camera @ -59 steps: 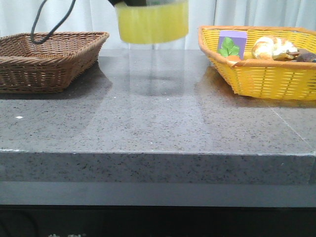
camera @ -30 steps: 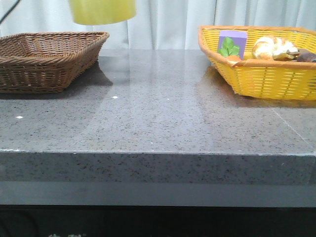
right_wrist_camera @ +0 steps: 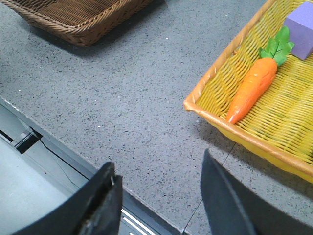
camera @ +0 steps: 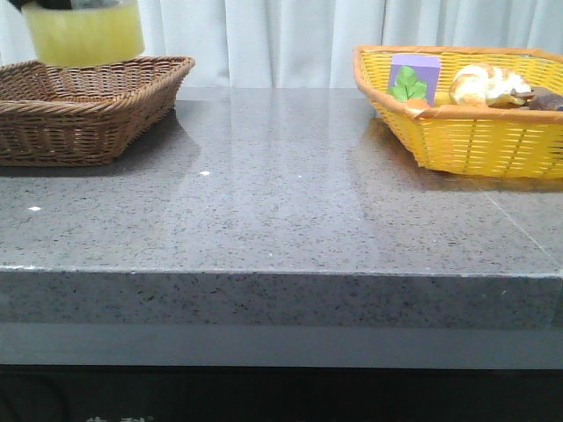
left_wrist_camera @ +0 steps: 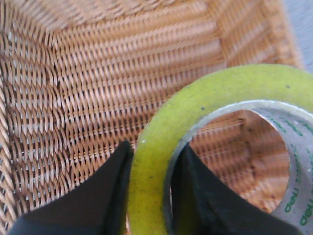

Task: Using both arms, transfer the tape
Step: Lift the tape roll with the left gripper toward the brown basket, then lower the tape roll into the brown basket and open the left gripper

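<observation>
Hanging over the brown basket [camera: 88, 105] at the table's [camera: 281, 202] left, the tape [camera: 84, 33] is above the weave, not touching it. Left gripper [left_wrist_camera: 151, 196] pinches the roll's wall: one finger [left_wrist_camera: 105, 196] outside, the other inside the pale core. Right gripper [right_wrist_camera: 161, 196] is spread and empty, above the table edge beside the yellow basket [right_wrist_camera: 215, 88], which holds a carrot [right_wrist_camera: 252, 85] and a purple block [right_wrist_camera: 301, 27].

Low frontal view; both wrists downward, sharing brown basket [right_wrist_camera: 73, 17].
</observation>
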